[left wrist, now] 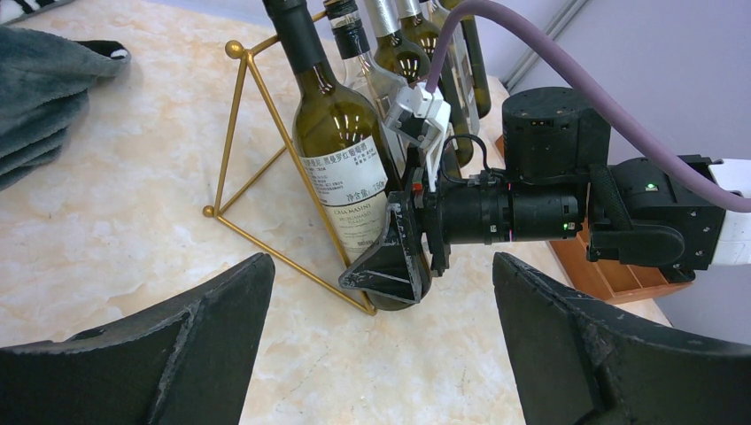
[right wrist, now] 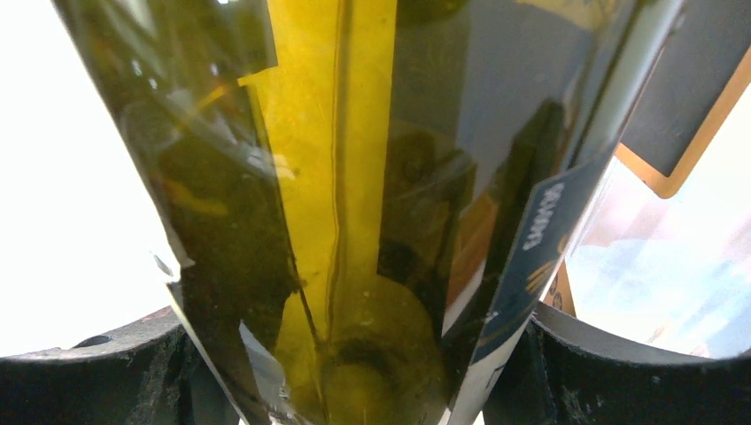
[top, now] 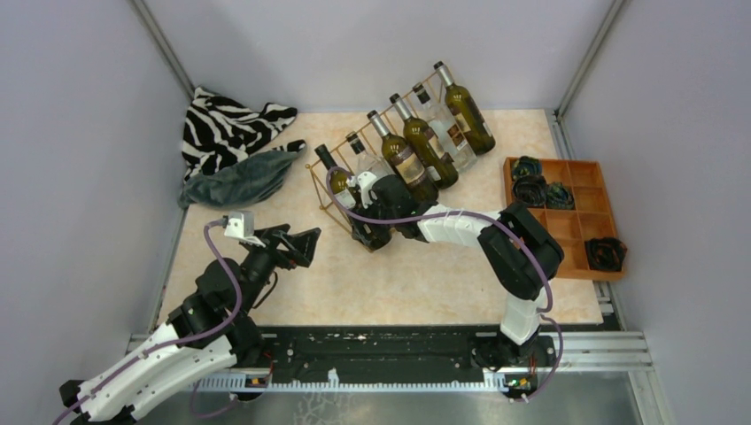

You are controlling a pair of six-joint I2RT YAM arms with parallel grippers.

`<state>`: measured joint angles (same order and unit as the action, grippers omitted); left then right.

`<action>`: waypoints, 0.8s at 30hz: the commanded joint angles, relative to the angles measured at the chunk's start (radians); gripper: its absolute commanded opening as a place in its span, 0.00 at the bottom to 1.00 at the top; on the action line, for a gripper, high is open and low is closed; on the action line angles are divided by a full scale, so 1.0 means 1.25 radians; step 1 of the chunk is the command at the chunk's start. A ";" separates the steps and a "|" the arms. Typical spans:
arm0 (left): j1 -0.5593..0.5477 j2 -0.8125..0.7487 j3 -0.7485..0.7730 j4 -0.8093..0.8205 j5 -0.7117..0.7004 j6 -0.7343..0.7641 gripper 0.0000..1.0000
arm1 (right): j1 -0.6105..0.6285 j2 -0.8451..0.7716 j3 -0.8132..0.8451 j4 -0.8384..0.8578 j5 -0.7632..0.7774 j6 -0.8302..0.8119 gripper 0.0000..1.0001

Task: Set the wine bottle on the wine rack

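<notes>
**Operator:** Where is the bottle, and what holds it?

**Arm:** The bottle (left wrist: pixel 341 150) lies tilted in the end cell of the rack (left wrist: pixel 226 133), neck up. It leans on the gold wire, just beside the other bottles (top: pixel 429 142). My right hand (left wrist: pixel 396 266) is clamped across its lower body, close to the base. I cannot tell whether the base touches the tabletop (top: pixel 398 283).

**Operator:** List the failure modes.

**Arm:** There are four, in my judgement.
1. Early release. If I let go before the base is seated, the bottle may slide down the wire or roll off the rack's open end.
2. Side load. The rack is thin wire and looks light. A push from me could skid it or knock the bottle into its neighbour.
3. Slip. The glass is smooth and my grip sits low, so the bottle could pivot between my fingers.
4. Snag. My purple cable loops close to the neck and could catch it on withdrawal.

**Operator:** State the arm poses.

**Arm:** My right arm reaches from its base leftward and forward across the tabletop. The wrist is tilted about halfway down, and the hand meets the bottle from the side. My left hand (top: pixel 299 246) holds nothing and its fingers are spread wide. It hovers well above the tabletop, pointed at the bottle and clear of the rack.
</notes>
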<state>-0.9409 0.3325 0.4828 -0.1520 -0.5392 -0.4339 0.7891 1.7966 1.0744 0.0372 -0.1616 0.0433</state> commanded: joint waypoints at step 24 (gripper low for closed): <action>-0.004 -0.014 0.000 0.000 -0.007 -0.006 0.99 | 0.024 -0.017 0.009 0.040 -0.028 0.018 0.82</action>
<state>-0.9409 0.3256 0.4828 -0.1574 -0.5392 -0.4347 0.7956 1.7966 1.0660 0.0223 -0.1585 0.0437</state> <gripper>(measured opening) 0.987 0.801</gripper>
